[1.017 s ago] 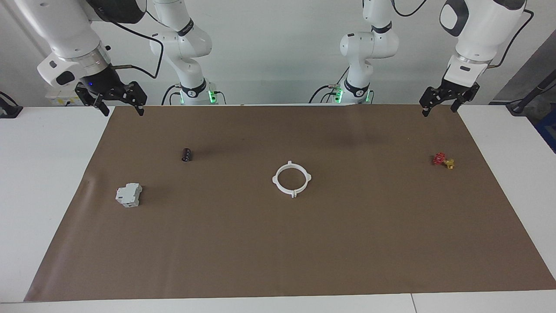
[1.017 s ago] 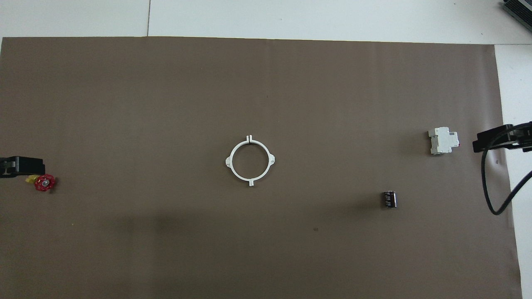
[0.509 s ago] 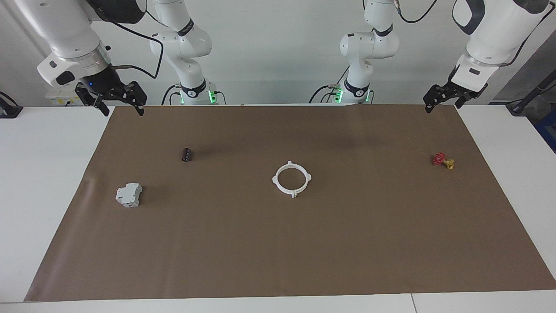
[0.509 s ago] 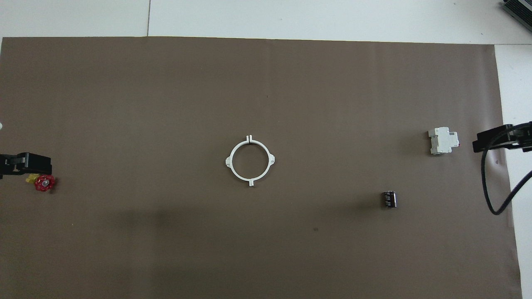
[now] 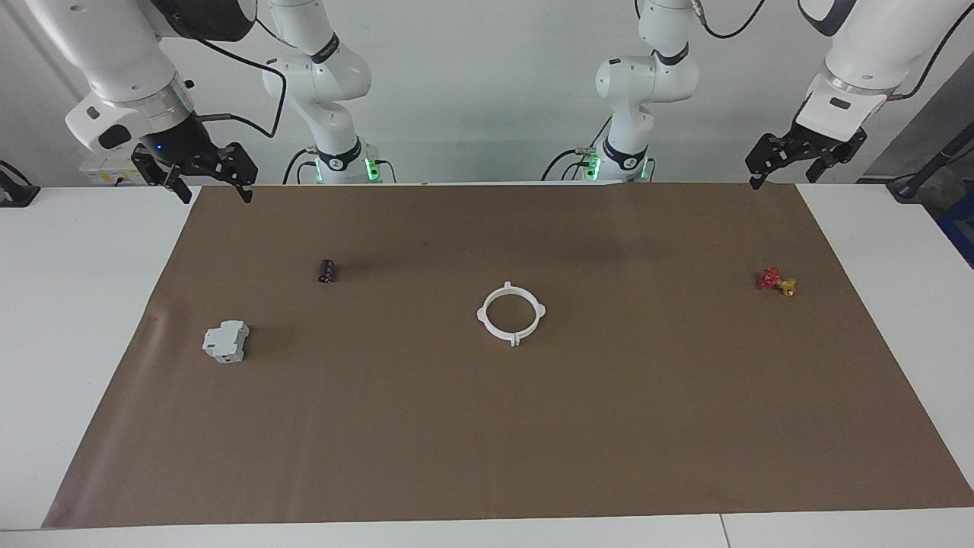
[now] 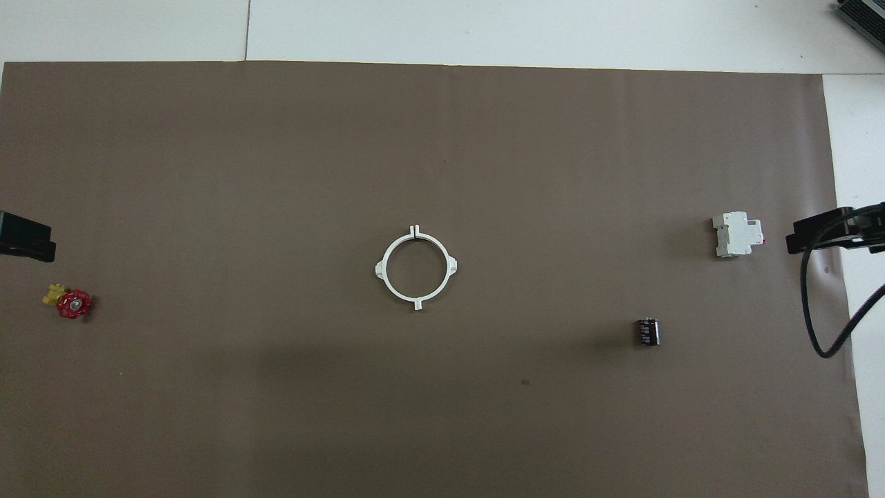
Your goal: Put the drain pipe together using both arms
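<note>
The thin white plastic ring (image 5: 510,313) with small tabs lies closed on the brown paper mat (image 5: 502,426). The left gripper (image 5: 791,156) and the right gripper (image 5: 205,179) hang spread wide, both empty.

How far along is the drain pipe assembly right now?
Done, it seems: the drain pipe lies as one closed white ring mid-mat, both halves meeting at their tabs. In hand: nothing; the left gripper and right gripper are open, raised at their own ends of the table. Left: apparently nothing, though I cannot confirm the tabs are locked.
</note>
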